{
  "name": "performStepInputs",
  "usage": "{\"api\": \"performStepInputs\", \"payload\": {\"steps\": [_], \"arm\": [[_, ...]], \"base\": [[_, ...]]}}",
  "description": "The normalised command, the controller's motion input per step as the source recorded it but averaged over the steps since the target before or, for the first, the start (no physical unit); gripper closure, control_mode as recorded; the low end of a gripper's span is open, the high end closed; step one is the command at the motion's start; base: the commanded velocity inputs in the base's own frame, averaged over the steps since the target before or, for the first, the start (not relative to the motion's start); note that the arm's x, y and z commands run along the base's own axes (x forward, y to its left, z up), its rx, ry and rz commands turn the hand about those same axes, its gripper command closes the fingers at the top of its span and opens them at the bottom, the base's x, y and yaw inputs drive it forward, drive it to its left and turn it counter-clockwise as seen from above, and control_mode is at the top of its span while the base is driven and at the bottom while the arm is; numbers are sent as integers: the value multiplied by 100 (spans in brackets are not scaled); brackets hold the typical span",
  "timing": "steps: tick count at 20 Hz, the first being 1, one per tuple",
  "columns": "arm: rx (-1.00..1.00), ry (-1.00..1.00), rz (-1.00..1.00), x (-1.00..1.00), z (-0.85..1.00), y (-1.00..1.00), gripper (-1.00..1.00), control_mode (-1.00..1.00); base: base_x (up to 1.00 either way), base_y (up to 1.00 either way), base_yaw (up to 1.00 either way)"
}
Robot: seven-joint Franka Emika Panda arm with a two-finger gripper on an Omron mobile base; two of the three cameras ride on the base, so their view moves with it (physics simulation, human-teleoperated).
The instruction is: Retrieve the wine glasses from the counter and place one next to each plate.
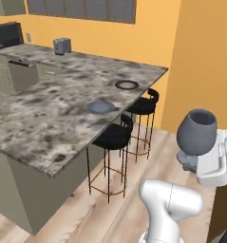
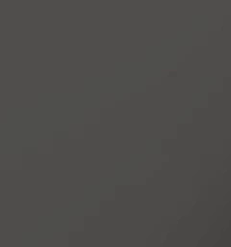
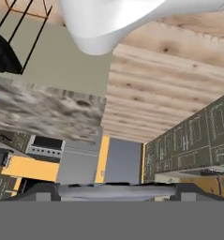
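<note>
A dark grey wine glass point(image 1: 197, 130) with a round bowl hangs upright in the air over the floor at the right, off the bar's end. My gripper point(image 1: 193, 159) is shut on it low down, the white hand to its right. In the hand view a grey part of the glass point(image 3: 115, 190) lies between my fingertips point(image 3: 188, 191). Two plates lie on the stone bar top point(image 1: 48, 118): a blue-grey plate point(image 1: 101, 106) and, farther back, a dark-rimmed plate point(image 1: 127, 85). The counter point(image 1: 34, 51) runs along the back left.
Black stools point(image 1: 114, 137) stand under the bar's right edge, between the plates and me. A toaster point(image 1: 61, 45) and a coffee machine point(image 1: 5, 34) sit on the counter. An orange wall point(image 1: 205, 57) rises behind the glass. Wooden floor point(image 1: 129, 199) lies below.
</note>
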Motion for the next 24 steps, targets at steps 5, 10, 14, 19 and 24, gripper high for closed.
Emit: {"api": "performStepInputs", "payload": {"steps": [5, 10, 14, 19, 24], "arm": [[0, 0, 0, 0, 0, 0, 100, 100], [0, 0, 0, 0, 0, 0, 100, 100], [0, 0, 0, 0, 0, 0, 100, 100], [0, 0, 0, 0, 0, 0, 100, 100], [0, 0, 0, 0, 0, 0, 100, 100]], "base": [[40, -100, 28], [86, -100, 33], [89, -100, 31], [98, -93, 36], [90, -83, 44]]}}
